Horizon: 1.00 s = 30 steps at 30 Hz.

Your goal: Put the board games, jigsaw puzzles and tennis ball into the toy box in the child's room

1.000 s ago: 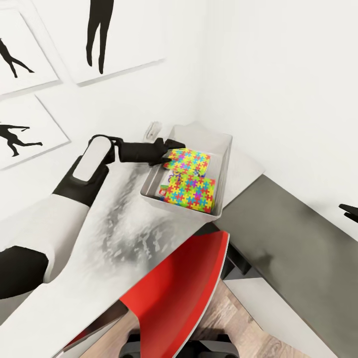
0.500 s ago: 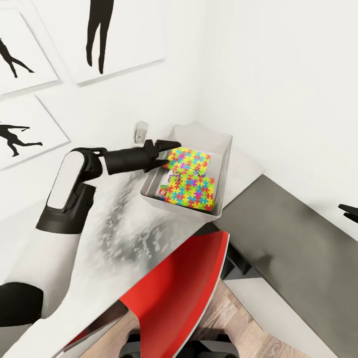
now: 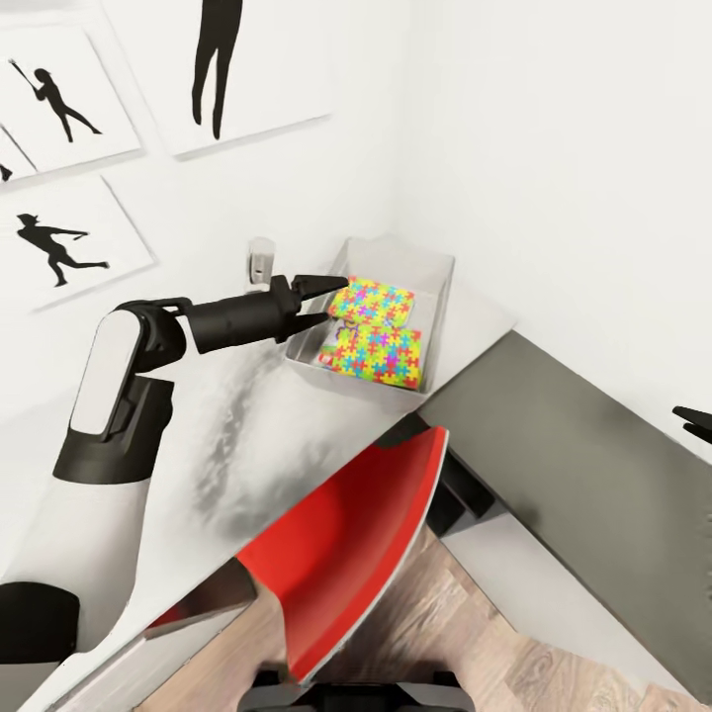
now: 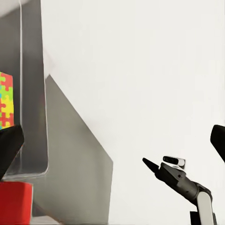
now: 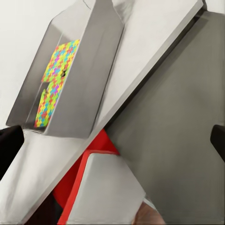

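No readable writing anywhere; a red-edged box corner (image 3: pixel 325 357) under the jigsaw puzzles (image 3: pixel 374 326) possibly printed, too small to tell. Both puzzles flat inside the toy box (image 3: pixel 436 307) on the marbled table (image 3: pixel 237 435), near the white corner. Left gripper (image 3: pixel 331 300) spread open, empty, at the box's rim. Right gripper (image 3: pixel 696 422) barely visible; state unclear. Silhouette posters (image 3: pixel 59 99) on wall, red chair (image 3: pixel 356 544), plank floor (image 3: pixel 465 643).

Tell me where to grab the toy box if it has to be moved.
Probably grip the toy box by a long side wall, coming from above with one finger inside and one outside. It is an open tray with thin, sloping walls, and the jigsaw puzzles cover the floor. The left end effector is nearest.
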Motion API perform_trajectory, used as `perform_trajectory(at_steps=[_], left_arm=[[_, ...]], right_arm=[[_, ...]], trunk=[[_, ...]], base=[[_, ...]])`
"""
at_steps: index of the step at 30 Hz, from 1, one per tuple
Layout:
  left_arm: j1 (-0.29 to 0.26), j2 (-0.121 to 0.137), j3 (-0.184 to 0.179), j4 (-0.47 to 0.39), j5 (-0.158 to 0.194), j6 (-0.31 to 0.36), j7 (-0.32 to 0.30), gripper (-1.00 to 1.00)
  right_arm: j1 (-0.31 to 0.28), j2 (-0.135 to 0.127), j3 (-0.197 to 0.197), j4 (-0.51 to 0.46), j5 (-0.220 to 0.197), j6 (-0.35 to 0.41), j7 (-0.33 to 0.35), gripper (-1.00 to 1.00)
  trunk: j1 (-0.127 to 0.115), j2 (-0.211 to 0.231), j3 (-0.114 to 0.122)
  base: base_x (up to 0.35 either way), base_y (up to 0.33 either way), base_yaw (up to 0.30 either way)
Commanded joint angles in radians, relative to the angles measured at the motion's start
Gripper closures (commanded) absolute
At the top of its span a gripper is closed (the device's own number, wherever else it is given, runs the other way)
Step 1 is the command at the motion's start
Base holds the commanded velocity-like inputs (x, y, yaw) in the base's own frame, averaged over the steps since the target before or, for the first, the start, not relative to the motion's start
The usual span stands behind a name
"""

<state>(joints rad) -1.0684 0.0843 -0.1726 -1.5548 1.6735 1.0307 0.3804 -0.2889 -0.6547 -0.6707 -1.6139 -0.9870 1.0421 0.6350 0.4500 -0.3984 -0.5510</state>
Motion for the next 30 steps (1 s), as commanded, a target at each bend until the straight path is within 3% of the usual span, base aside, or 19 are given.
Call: perform_trajectory(at_steps=[1, 20, 30], left_arm=[[-0.001, 0.001, -0.001, -0.001, 0.010, 0.000, 0.010, -1.00], [0.007, 0.003, 0.002, -0.021, 0.011, 0.000, 0.011, -1.00], [0.017, 0.002, 0.000, -0.044, 0.011, 0.000, 0.011, -1.00]], right_arm=[[-0.001, 0.000, -0.001, 0.000, 0.005, 0.005, 0.006, -1.00], [-0.001, -0.003, -0.007, 0.000, 0.005, 0.005, 0.006, -1.00], [-0.001, -0.004, -0.007, 0.000, 0.005, 0.005, 0.004, -1.00]], trunk=[[0.000, -0.002, 0.000], [0.000, -0.002, 0.030], [0.000, -0.002, 0.046]], base=[[-0.323, 0.000, 0.000], [-0.327, 0.000, -0.057], [-0.116, 0.000, -0.109]])
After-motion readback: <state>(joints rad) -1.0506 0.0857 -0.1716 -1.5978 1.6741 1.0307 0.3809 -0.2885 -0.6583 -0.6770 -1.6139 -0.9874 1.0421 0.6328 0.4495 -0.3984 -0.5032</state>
